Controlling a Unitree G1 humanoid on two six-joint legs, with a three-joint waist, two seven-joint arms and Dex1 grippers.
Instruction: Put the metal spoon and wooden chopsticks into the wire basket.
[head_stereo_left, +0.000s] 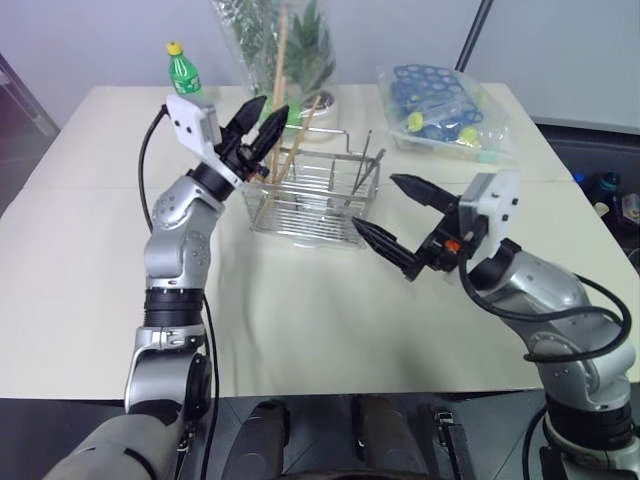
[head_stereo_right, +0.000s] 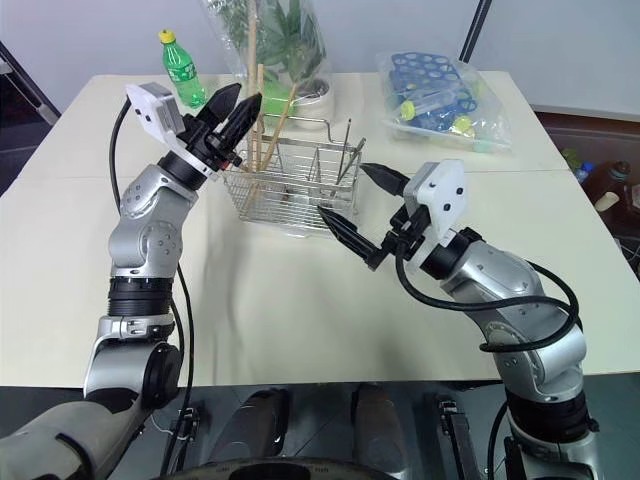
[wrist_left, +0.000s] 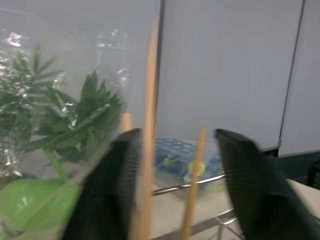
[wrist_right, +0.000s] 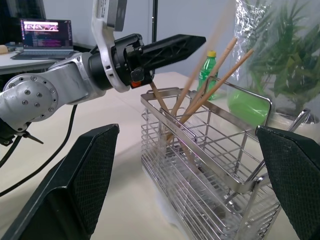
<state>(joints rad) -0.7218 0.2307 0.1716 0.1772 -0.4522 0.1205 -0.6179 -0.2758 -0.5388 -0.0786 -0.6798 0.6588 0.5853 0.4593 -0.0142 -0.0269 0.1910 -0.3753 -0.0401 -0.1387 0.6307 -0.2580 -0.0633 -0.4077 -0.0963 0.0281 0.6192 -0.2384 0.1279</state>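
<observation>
The wire basket (head_stereo_left: 300, 205) stands in the middle of the table. Several wooden chopsticks (head_stereo_left: 285, 150) lean upright in its left end. My left gripper (head_stereo_left: 273, 106) hovers over that end, open, with two chopsticks (wrist_left: 150, 125) rising between its spread fingers; I cannot tell whether either finger touches them. A thin metal handle, apparently the metal spoon (head_stereo_left: 366, 155), sticks up from the basket's right end. My right gripper (head_stereo_left: 375, 202) is open and holds nothing, close to the basket's front right corner. In the right wrist view, one chopstick (wrist_right: 210, 85) appears smeared above the basket (wrist_right: 200, 165).
A green bottle (head_stereo_left: 183, 72) and a plant in a clear bag (head_stereo_left: 285, 40) stand behind the basket. At the back right lies a clear bag of blue items (head_stereo_left: 440, 105). A laptop (wrist_right: 45, 32) sits on a desk beyond the table's left side.
</observation>
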